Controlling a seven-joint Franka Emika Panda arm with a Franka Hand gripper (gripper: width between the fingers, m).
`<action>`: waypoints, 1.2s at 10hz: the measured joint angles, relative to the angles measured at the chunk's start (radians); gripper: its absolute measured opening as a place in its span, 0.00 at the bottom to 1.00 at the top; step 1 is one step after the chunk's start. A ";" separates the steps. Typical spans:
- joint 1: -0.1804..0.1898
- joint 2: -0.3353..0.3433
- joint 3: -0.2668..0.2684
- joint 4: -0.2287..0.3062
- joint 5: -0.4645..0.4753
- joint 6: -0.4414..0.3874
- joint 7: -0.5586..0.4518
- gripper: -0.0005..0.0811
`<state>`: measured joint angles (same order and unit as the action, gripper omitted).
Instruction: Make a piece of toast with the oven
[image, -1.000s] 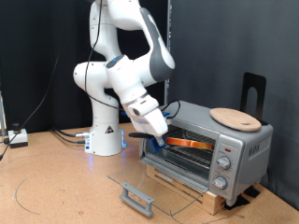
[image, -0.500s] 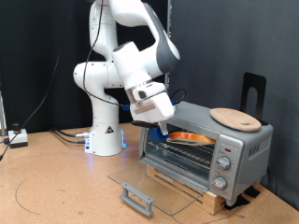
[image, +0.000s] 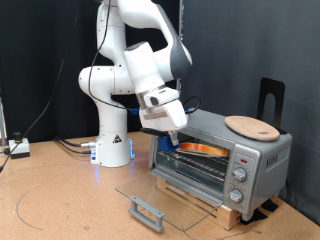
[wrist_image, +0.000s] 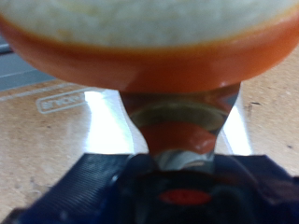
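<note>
The silver oven (image: 255, 160) stands at the exterior view's right on a slatted wooden base, with its glass door (image: 165, 198) folded down flat. My gripper (image: 177, 142) is at the oven's open mouth, shut on the near edge of the piece of toast (image: 203, 148). The toast is held level, partly inside the oven cavity above the wire rack. In the wrist view the toast (wrist_image: 149, 37) fills the frame right in front of the hand, with a pale face and an orange-brown crust. The picture is blurred.
A round light wooden plate (image: 250, 126) lies on top of the oven. A black stand (image: 272, 100) rises behind it. The door handle (image: 146, 212) juts towards the exterior view's bottom. The robot base (image: 113, 145) and cables (image: 70, 146) are at the left.
The arm has lifted and the hand has moved up at the oven's mouth. The toast rose a little with it. Little moved in the last half second.
</note>
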<state>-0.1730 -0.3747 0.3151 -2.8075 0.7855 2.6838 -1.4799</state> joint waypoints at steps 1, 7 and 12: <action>-0.001 0.001 0.005 -0.010 -0.006 -0.011 0.002 0.53; 0.018 0.010 0.015 -0.027 0.060 -0.023 0.010 0.53; 0.007 0.013 0.027 -0.041 0.015 -0.013 0.015 0.53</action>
<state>-0.1659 -0.3622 0.3420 -2.8490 0.8006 2.6705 -1.4649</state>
